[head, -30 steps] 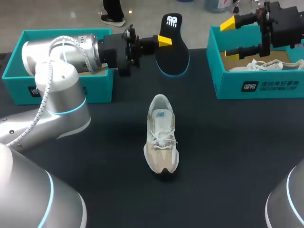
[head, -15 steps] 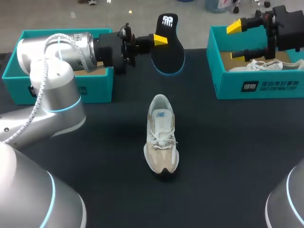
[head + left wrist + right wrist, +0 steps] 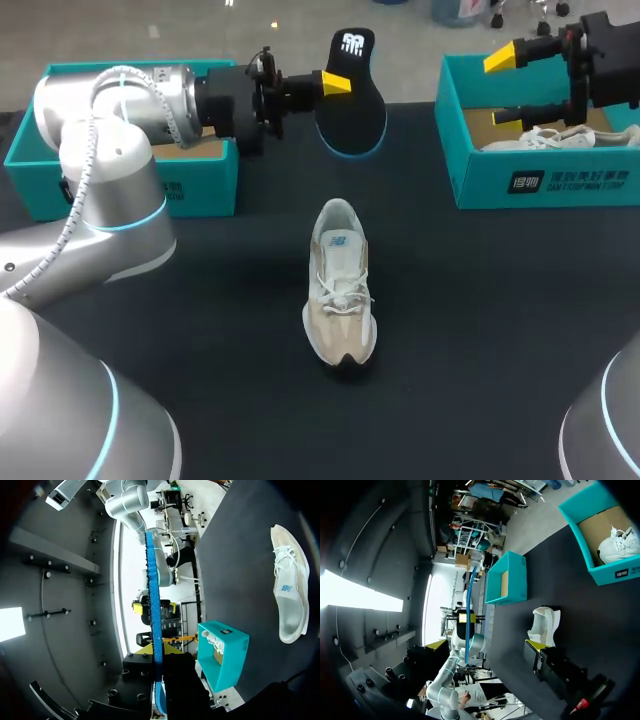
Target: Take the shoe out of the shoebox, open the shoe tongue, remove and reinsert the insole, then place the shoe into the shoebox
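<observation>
left shoebox [image 3: 30, 170]: partly behind left arm [image 3: 110, 110] | right arm [image 3: 612, 55]: cut by edge

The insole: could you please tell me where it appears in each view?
Head view: insole in the left gripper, beyond the shoe.
Left wrist view: edge-on between its own fingers.
Right wrist view: thin blue strip beside the farther shoebox.
Shared landmark: the shoe, in all three.

A black tabletop [image 3: 480, 330] carries an open teal box [image 3: 520, 180] at its far right corner. Inside it a white laced sneaker [image 3: 560, 138] lies along the near wall, with the brown cardboard floor [image 3: 590, 118] showing behind it.
</observation>
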`<state>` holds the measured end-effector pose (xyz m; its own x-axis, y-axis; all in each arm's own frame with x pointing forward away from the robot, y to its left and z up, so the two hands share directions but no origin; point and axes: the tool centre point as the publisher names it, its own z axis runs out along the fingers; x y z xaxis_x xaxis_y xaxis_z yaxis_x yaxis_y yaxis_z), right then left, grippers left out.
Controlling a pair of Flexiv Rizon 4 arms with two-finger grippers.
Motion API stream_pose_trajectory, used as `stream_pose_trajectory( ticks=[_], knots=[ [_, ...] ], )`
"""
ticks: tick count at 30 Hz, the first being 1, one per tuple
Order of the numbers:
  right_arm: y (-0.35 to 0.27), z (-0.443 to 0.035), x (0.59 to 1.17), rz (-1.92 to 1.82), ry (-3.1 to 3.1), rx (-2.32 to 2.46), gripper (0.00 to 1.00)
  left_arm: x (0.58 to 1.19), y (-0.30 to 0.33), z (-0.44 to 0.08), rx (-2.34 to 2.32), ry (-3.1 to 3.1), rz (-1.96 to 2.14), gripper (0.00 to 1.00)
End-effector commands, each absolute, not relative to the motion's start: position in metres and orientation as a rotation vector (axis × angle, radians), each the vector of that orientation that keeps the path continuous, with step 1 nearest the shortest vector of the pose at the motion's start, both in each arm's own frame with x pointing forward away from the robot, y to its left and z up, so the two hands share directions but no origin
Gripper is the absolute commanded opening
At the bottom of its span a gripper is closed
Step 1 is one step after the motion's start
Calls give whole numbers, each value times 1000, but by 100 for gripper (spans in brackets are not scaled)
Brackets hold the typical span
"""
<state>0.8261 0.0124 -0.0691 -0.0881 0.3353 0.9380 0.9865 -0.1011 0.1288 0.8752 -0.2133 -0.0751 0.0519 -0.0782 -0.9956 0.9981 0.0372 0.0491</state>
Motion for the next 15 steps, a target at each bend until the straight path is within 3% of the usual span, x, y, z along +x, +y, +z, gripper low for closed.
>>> stream_pose_trajectory(
  ticks=[1,15],
  knots=[
    [13,-69,826,-1206,-1482,-1499,100,877,-207,-66,916,1286,-1407,0],
    [13,-69,826,-1206,-1482,-1499,100,868,-206,-70,589,1790,-1943,0]
  ],
)
